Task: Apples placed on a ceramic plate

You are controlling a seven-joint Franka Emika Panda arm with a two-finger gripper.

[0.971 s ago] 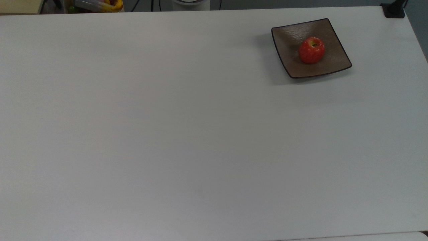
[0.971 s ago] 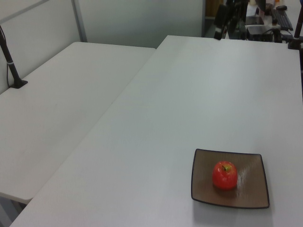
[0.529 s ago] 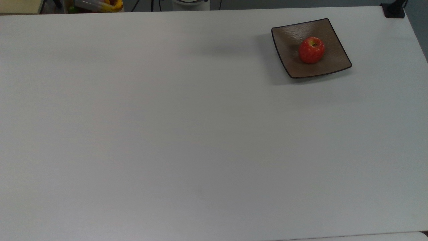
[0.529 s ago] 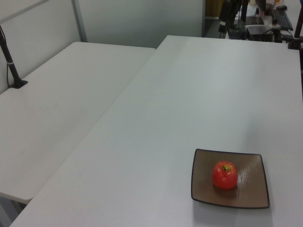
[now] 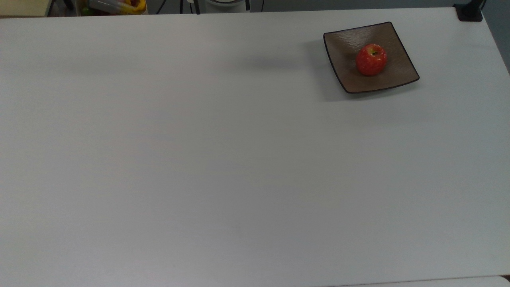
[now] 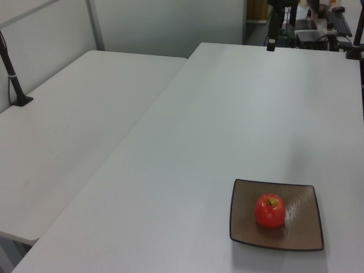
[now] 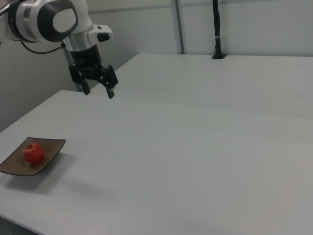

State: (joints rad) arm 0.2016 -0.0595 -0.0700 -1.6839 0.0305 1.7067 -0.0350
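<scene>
Hanging in the air above the far edge of a white table, the gripper points downward with its two dark fingers spread apart and nothing between them. In the right view it sits near the table's far left corner, well apart from everything on the surface. The white arm reaches in from the right view's upper left, its rounded joint above a short dark wrist that drops almost straight down to the gripper. In the left view the gripper shows as a dark shape at the table's far edge.

The apple, small, red and glossy, sits upright near the middle of the plate, a square brown dish with a thin dark rim. The plate lies close to the top view's upper right corner of the table, near two edges. The broad tabletop between gripper and plate is open. A second white table adjoins along one side, and a black post stands on it by the wall.
</scene>
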